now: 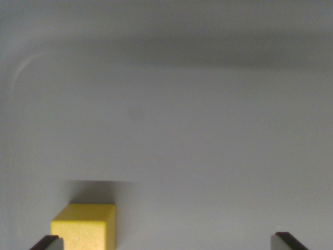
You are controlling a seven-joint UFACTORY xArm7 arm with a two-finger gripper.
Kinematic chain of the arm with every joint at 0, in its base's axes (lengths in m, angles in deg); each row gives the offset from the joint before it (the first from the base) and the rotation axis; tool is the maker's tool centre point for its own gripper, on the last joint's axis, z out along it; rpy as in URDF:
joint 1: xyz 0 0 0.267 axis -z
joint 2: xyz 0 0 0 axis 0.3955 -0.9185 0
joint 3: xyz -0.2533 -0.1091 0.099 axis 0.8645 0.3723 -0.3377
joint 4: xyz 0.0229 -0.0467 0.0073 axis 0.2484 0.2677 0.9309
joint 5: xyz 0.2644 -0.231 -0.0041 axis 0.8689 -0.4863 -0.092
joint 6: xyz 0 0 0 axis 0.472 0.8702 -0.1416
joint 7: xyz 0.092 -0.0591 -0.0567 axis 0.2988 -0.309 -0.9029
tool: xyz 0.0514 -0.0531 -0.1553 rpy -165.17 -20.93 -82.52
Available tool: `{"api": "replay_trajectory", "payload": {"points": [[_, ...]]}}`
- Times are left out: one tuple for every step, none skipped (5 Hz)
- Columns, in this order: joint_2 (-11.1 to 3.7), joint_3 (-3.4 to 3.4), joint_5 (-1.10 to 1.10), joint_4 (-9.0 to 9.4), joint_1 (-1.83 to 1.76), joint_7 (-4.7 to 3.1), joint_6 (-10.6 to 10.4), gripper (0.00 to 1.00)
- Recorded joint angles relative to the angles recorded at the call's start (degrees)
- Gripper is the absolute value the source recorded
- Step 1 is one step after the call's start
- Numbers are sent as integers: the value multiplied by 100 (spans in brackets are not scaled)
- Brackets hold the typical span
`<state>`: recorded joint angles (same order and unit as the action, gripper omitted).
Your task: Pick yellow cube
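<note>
The yellow cube [85, 226] sits at the wrist view's lower left, on a pale grey worktop [197, 156], well below the left fingertip of the gripper [167, 242]. The fingertips are spread wide apart, with only the cube and bare surface in view between them. My worry: the cube is off-centre, so lowering and closing here could nudge or tip it with the left finger rather than trap it squarely. No containers show; the curved line at far left may be a rim, but I cannot tell
</note>
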<state>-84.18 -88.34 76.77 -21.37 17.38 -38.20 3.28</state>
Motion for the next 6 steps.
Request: {"api": "replay_trajectory", "payload": {"points": [[-167,-59,-27,159,-85,124,-268,0],[-167,-59,-27,159,-85,124,-268,0],[-317,-113,-51,303,-161,236,-511,0],[-317,-113,-51,303,-161,236,-511,0],[-468,-167,-76,448,-238,349,-754,0],[-468,-167,-76,448,-238,349,-754,0]]}}
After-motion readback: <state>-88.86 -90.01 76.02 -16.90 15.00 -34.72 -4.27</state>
